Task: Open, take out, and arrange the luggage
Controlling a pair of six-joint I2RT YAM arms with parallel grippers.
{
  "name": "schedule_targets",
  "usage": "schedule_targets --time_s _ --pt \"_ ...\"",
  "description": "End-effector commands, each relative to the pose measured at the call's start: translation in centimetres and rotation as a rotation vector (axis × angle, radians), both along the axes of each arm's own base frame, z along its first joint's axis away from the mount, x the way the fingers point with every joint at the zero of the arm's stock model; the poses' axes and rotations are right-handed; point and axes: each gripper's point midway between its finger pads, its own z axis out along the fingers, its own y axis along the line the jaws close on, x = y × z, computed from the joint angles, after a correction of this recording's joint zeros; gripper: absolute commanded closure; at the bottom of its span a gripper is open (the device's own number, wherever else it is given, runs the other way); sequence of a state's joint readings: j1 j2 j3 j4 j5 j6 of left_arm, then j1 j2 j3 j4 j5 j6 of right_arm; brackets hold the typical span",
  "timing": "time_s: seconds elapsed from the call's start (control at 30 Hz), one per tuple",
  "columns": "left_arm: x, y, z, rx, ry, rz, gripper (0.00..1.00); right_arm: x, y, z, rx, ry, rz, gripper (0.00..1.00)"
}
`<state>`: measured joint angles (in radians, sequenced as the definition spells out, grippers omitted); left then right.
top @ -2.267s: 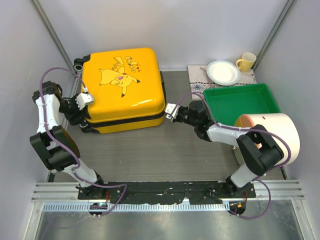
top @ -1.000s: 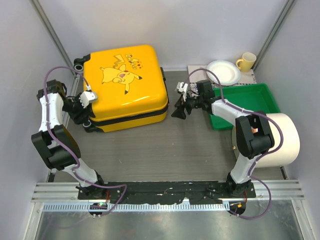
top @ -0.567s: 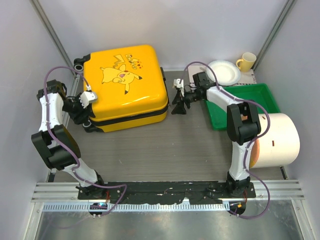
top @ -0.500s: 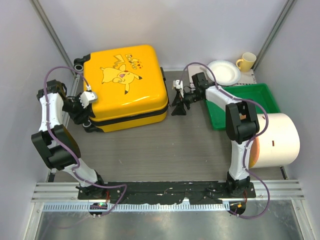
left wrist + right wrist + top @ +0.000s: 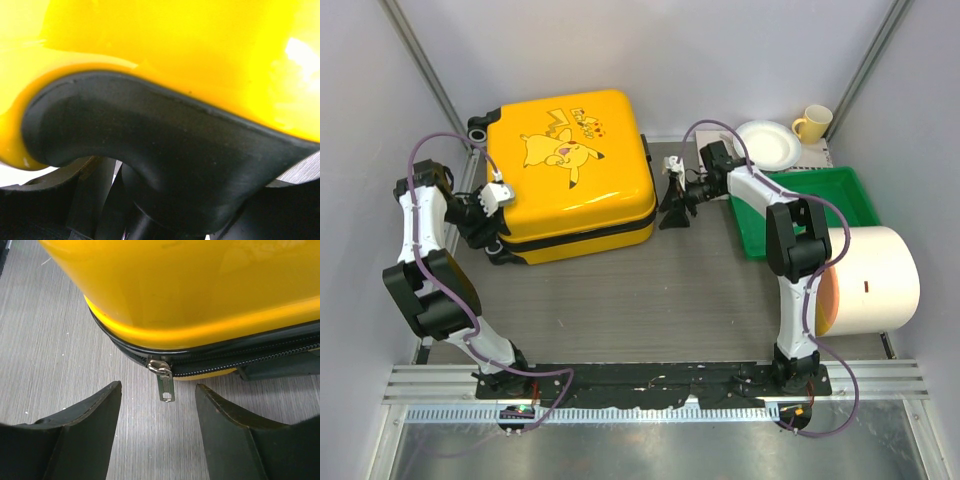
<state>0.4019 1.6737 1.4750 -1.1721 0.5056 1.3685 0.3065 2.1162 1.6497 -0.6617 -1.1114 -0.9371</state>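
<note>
Right gripper (image 5: 157, 394) stands open, zipper pull (image 5: 166, 388) between its fingers, untouched. Left gripper (image 5: 490, 222) crowds the suitcase (image 5: 570, 170); can't tell its grip.

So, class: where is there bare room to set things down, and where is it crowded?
Free: the wide table strip between the luggage and the arm bases. Tight: the gap between luggage and green tray, where the right hand sits. Crowded: plate, mug, cylinder side.

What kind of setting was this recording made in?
Probably a lab test cell, not a home: two robot arms bolted to a metal rail, bare grey walls close around the table, and staged props such as the yellow suitcase and a green tray.
</note>
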Motion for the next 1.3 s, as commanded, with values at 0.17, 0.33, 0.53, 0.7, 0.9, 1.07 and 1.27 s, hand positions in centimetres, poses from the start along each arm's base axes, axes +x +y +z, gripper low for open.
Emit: schedule_targets --time_s 0.17,0.33,0.53,0.7,0.9,1.07,1.27 --pt "1.6 1.1 -1.9 -0.010 0.009 0.089 1.00 0.0 1.3 2.8 0.081 0.034 0.022 0.49" --pt "1.6 1.1 -1.9 -0.009 0.005 0.089 1.00 -0.8 0.9 3.2 0.066 0.034 0.010 0.72" --pt "1.5 0.9 -1.7 -0.019 0.001 0.095 1.00 -1.9 0.0 3.2 0.014 0.077 -0.054 0.92" --pt "0.8 0.4 -1.9 -0.034 0.008 0.103 1.00 0.1 -0.6 3.1 0.014 -0.004 -0.288 0.99" --pt "-0.1 -0.5 -2.1 -0.067 0.021 0.121 1.00 0.5 0.8 4.7 0.039 -0.089 -0.418 0.99" --pt "-0.6 -1.0 -2.1 -0.085 0.013 0.127 1.00 0.2 1.8 4.6 0.019 -0.168 -0.475 0.99" --pt "-1.0 -1.5 -2.1 -0.101 0.009 0.126 1.00 0.6 1.8 4.5 -0.013 -0.213 -0.555 0.99"
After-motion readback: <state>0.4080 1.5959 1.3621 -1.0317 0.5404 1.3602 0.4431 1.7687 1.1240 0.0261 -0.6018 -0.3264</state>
